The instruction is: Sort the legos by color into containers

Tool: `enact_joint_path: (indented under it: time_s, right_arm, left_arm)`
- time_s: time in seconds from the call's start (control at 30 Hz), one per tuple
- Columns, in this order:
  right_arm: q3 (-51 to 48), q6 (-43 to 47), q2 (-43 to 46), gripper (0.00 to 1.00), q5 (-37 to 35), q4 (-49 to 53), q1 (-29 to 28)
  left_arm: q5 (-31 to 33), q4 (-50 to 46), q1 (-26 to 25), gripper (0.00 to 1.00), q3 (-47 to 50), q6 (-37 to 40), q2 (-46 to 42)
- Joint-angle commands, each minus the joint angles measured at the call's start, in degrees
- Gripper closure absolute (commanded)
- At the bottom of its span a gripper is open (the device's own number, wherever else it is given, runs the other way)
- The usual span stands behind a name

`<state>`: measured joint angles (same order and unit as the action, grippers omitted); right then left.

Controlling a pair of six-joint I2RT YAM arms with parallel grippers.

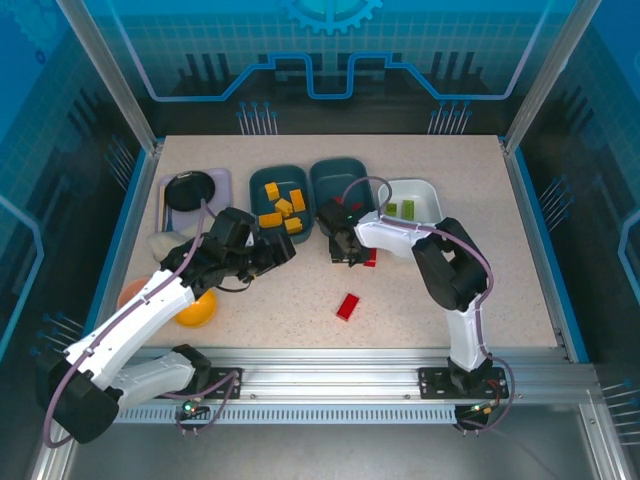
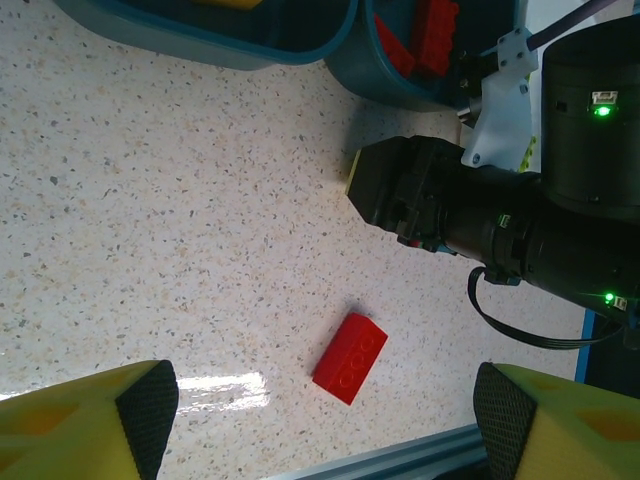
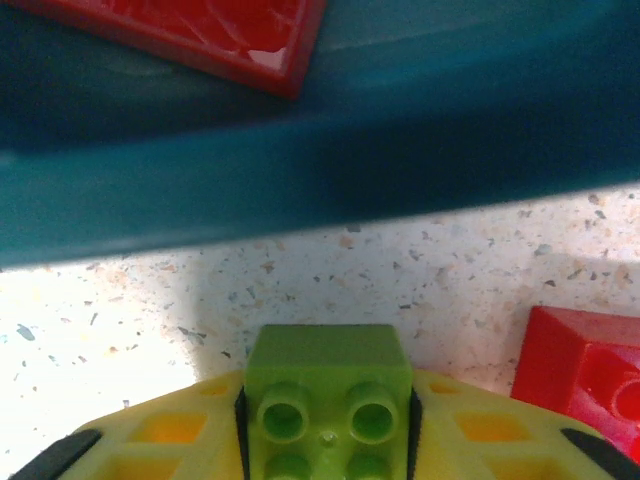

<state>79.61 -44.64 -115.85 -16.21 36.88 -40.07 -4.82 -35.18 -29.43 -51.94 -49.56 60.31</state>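
My right gripper (image 3: 328,440) is shut on a light green lego (image 3: 328,385), low over the table just in front of the middle teal container (image 3: 300,190). A red lego (image 3: 585,375) lies right beside it, and another red one (image 3: 200,35) sits inside that container. From above, the right gripper (image 1: 345,252) is below the middle teal container (image 1: 338,172). The left teal container (image 1: 258,190) holds orange legos (image 1: 283,207), and the white container (image 1: 425,187) holds green ones (image 1: 400,209). My left gripper (image 2: 325,420) is open over bare table, to the left of and behind a loose red lego (image 2: 350,357).
A black plate on a grey tray (image 1: 190,188) sits at the back left. A yellow bowl (image 1: 196,310) and an orange-pink bowl (image 1: 130,292) lie under the left arm. The right arm's wrist (image 2: 480,230) reaches across close to the left gripper.
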Motion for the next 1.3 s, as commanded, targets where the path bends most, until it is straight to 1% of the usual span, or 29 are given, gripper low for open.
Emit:
enact_joint_path:
  time_s: [0.0, 0.1, 0.17, 0.27, 0.33, 0.4, 0.47, 0.53, 0.57, 0.63, 0.7, 0.83, 1.0, 1.1, 1.17, 1.27]
  right_arm:
    - [0.8, 1.8, -0.7, 0.68, -1.6, 0.7, 0.2]
    - [-0.7, 3.3, 2.6, 0.73, -3.0, 0.6, -1.1]
    - [-1.8, 4.3, 6.2, 0.75, -4.0, 0.7, -2.1]
    - [-3.4, 5.5, 13.1, 0.76, -5.3, 1.6, -2.9]
    - [-4.6, 7.0, 18.3, 0.77, -6.1, 2.4, -2.2]
    - [-5.2, 9.2, 21.7, 0.77, -6.6, 3.5, -0.3]
    - [-5.8, 11.8, 23.9, 0.77, -5.9, 3.7, 2.8]
    - [-7.0, 14.5, 25.3, 0.77, -4.1, 2.6, 7.6]
    - [-7.6, 15.6, 25.4, 0.77, -1.8, 1.7, 10.4]
    - [-8.0, 18.4, 24.7, 0.77, 5.2, -0.9, 16.4]
    - [-6.1, 22.0, 21.8, 0.77, 10.6, -1.4, 20.6]
    - [0.0, 26.6, 13.0, 0.76, 18.4, 1.2, 26.4]
    - [5.0, 27.8, 5.2, 0.73, 21.2, 3.0, 29.5]
    - [7.2, 27.4, 2.3, 0.69, 20.7, 4.7, 30.1]
    - [7.5, 26.9, 1.8, 0.64, 19.8, 5.2, 30.2]
    - [6.2, 26.4, 3.5, 0.5, 18.2, 4.7, 30.1]
  left_arm:
    - [-1.2, 1.0, -0.2, 0.19, 0.6, 0.8, -0.4]
    - [-1.3, 1.4, -0.3, 0.19, 0.6, 0.9, -0.4]
    - [-1.4, 1.8, -0.2, 0.19, 0.5, 1.2, -0.3]
    - [-1.8, 2.7, -0.9, 0.2, -0.9, 2.1, 0.8]
    - [-2.2, 3.4, -2.0, 0.2, -3.0, 3.2, 2.6]
    - [-3.3, 4.6, -3.0, 0.2, -5.1, 3.8, 5.2]
    - [-4.5, 6.4, -4.0, 0.2, -7.0, 4.0, 8.1]
    - [-5.3, 8.1, -4.9, 0.19, -9.5, 4.1, 11.8]
    - [-5.5, 8.7, -5.3, 0.19, -10.5, 4.2, 13.5]
    - [-6.0, 9.4, -6.1, 0.2, -13.6, 4.7, 17.4]
    - [-6.5, 9.4, -6.8, 0.2, -16.8, 5.1, 20.9]
    - [-7.0, 8.9, -7.9, 0.2, -22.5, 5.8, 27.0]
    - [-6.8, 8.0, -8.8, 0.2, -25.9, 6.2, 31.9]
    - [-6.8, 6.5, -9.2, 0.21, -27.2, 6.5, 34.0]
    - [-6.8, 6.0, -9.6, 0.22, -27.5, 6.7, 34.7]
    - [-6.4, 5.4, -10.0, 0.22, -27.4, 6.8, 35.0]
